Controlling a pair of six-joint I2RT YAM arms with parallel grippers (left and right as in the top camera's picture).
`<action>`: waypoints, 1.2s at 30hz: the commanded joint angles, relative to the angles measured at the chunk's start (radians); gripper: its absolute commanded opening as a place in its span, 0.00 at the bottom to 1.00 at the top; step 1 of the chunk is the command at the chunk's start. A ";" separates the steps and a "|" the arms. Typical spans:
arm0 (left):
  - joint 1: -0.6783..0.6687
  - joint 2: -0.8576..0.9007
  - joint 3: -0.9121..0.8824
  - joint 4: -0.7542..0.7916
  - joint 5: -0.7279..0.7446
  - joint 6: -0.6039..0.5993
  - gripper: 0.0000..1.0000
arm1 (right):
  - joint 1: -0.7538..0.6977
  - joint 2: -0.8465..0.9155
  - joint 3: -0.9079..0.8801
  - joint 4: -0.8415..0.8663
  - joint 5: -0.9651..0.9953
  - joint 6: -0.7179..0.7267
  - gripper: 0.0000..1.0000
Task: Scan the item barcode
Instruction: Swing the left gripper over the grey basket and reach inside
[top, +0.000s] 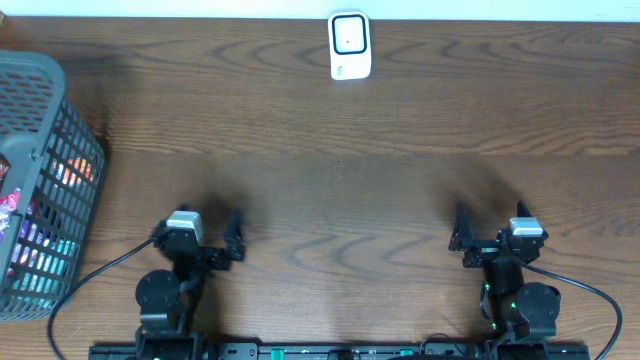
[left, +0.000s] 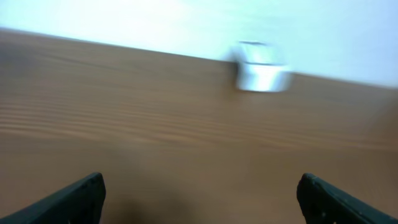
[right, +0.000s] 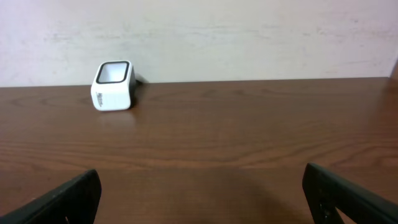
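The white barcode scanner (top: 350, 45) stands at the table's far edge, also in the left wrist view as a blurred scanner (left: 261, 68) and in the right wrist view as a sharp scanner (right: 114, 84). Colourful packaged items (top: 45, 235) lie inside a grey basket (top: 80, 150) at the left; their barcodes do not show. My left gripper (top: 234, 240) (left: 200, 186) hovers open and empty near the front, right of the basket. My right gripper (top: 462, 238) (right: 202, 180) is open and empty at the front right. Both sit far from the scanner.
The brown wooden table (top: 340, 190) spreads between the grippers and the scanner. A pale wall (right: 249, 31) rises behind the table's far edge. The basket takes up the left edge.
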 joint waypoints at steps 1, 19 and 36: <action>-0.001 -0.002 -0.014 -0.006 0.550 -0.385 0.98 | 0.005 0.000 -0.001 -0.004 0.001 0.010 0.99; 0.000 0.129 0.344 0.529 0.505 -0.521 0.98 | 0.005 0.000 -0.001 -0.004 0.001 0.010 0.99; 0.337 0.938 1.541 -0.212 0.264 -0.193 0.98 | 0.005 0.000 -0.001 -0.004 0.001 0.010 0.99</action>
